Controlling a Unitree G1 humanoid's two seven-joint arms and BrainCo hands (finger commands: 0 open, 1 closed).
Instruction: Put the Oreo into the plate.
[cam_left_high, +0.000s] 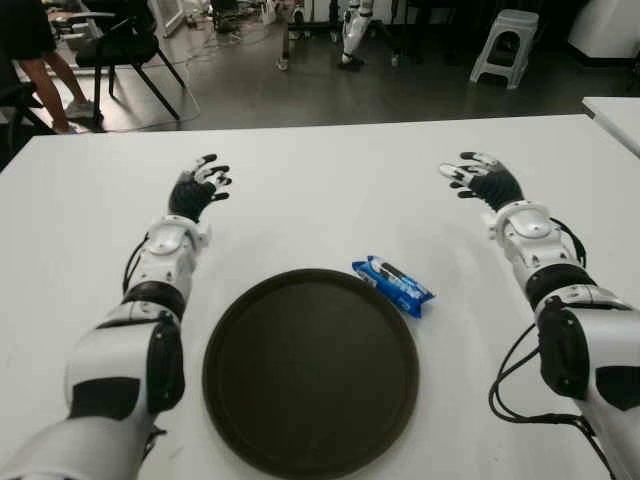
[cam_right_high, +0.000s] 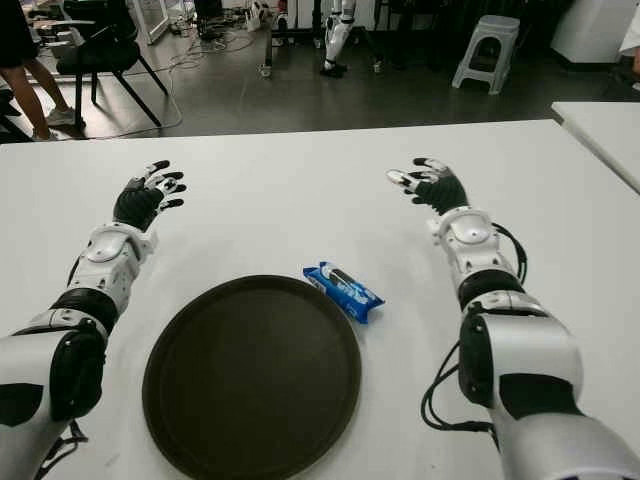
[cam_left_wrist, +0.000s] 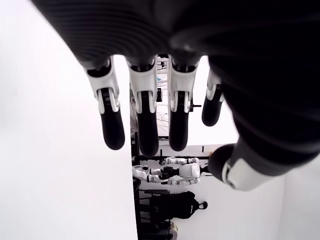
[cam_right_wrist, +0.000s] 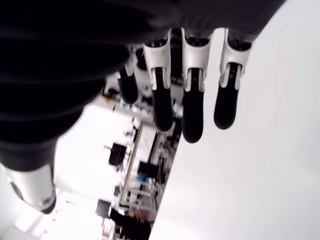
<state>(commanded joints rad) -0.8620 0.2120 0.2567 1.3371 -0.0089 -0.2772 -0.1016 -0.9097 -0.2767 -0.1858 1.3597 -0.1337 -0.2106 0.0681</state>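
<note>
Both hands empty, Oreo beside the plate

On the white worktop (cam_left_high: 320, 190), the left hand (cam_left_high: 198, 188) hovers far left, fingers (cam_left_wrist: 112, 125) spread and empty. The dark round plate (cam_left_high: 311, 370) sits centre, the blue Oreo (cam_left_high: 393, 285) packet just beside its right rim. The right hand (cam_left_high: 484, 180) shows far right, fingers (cam_right_wrist: 192, 117) extended, empty.

- Even overhead light, bright on the white table (cam_left_high: 320, 190), with only soft shadows.
- Wrist views glare white beyond the fingers (cam_left_wrist: 145, 125); the nearest palm surfaces blur dark.
</note>
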